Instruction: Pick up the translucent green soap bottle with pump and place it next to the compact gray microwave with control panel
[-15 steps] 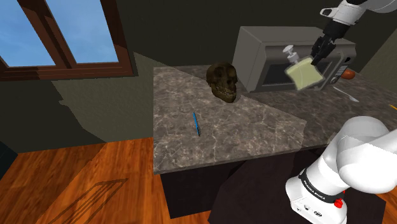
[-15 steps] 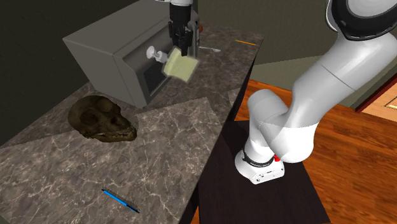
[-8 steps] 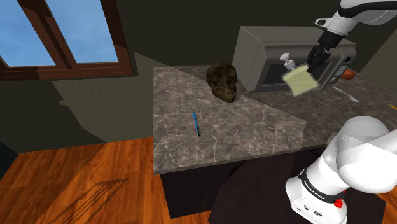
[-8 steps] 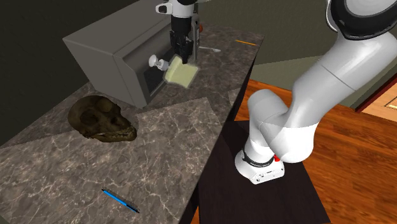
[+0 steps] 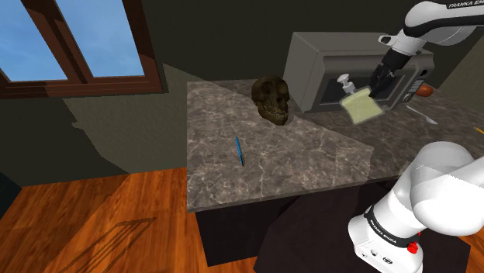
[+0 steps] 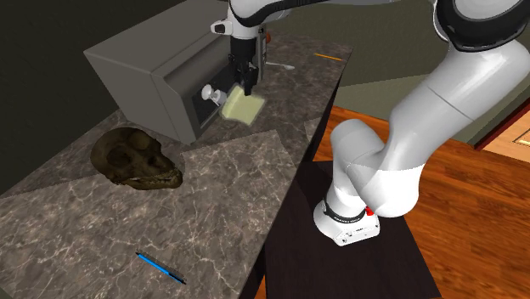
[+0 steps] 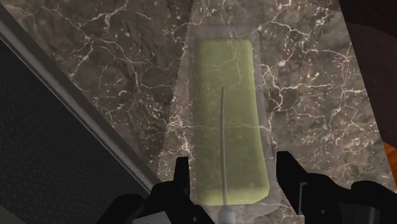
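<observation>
Bottle [image 5: 362, 105] lowered toward counter [image 5: 271, 151]; arm [image 5: 438, 17] reads FRANKA.

The soap bottle [image 7: 229, 127] has its pump cut off by the wrist view's edge.

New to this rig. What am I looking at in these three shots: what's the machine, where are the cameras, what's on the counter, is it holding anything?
These are simulator renders of one moment. The machine is a white robot arm on a dark box stand, ending in a black two-finger tool. The shoulder view looks down over the counter from beside the stand. The second exterior view sees it from another side. The wrist view comes from a camera on the hand, looking along the tool. On the stone-patterned counter are a grey microwave, a dark skull and a blue pen. The tool is shut on a pale green soap bottle with a white pump, holding it tilted in front of the microwave's door.
</observation>
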Controlling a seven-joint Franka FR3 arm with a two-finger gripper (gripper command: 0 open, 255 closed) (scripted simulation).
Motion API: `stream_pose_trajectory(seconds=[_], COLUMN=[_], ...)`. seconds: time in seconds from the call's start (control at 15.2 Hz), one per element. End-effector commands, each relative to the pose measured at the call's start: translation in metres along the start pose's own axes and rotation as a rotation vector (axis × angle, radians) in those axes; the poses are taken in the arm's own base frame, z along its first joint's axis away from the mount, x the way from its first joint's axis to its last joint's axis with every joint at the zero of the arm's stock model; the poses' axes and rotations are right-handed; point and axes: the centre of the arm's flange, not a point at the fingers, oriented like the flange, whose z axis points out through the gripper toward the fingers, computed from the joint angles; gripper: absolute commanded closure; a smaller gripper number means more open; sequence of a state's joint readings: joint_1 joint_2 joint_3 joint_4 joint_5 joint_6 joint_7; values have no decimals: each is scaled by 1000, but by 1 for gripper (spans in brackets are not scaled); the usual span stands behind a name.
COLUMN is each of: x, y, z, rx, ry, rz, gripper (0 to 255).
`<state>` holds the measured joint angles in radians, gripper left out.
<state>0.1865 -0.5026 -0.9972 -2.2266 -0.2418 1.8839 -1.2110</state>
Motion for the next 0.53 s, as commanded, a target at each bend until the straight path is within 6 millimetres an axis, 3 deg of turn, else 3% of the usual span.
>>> stream_pose_trajectory(seconds=[0.0, 0.46], x=[-1, -7], y=[1, 4], z=[11, 48], rx=[-1, -1], ry=[0, 0], rz=[0, 0], gripper=[255, 255])
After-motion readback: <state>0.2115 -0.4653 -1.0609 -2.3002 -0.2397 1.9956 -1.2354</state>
